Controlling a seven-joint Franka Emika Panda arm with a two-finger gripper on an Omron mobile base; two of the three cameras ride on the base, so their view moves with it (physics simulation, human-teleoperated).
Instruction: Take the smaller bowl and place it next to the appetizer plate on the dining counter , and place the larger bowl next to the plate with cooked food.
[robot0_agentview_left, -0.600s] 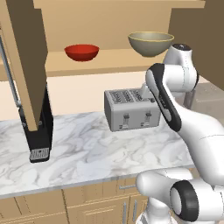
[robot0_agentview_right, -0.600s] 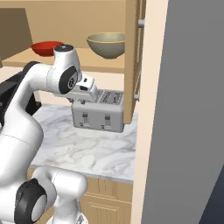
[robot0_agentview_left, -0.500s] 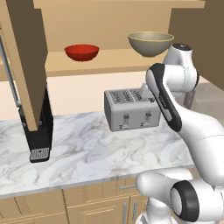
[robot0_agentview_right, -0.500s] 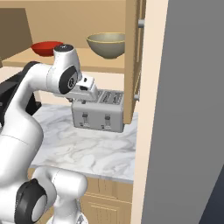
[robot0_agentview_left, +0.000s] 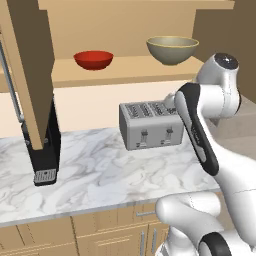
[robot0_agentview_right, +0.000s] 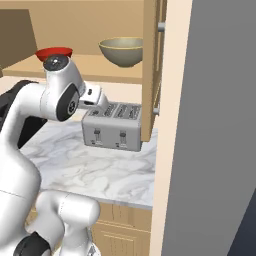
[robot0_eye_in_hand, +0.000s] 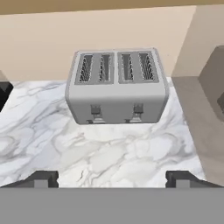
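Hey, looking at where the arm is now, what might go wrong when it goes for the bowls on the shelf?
1. The open gripper hangs low over the toaster; rising to the shelf, it might clip the shelf's front edge.
2. The open cabinet door stands close beside the larger bowl, so the arm could hit it.
3. The smaller bowl is shallow and glossy; it may slip.

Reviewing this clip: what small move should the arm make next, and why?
Probably raise the claw toward the shelf. It looks open and empty, aimed down at the toaster, while the red bowl and tan bowl sit untouched above.
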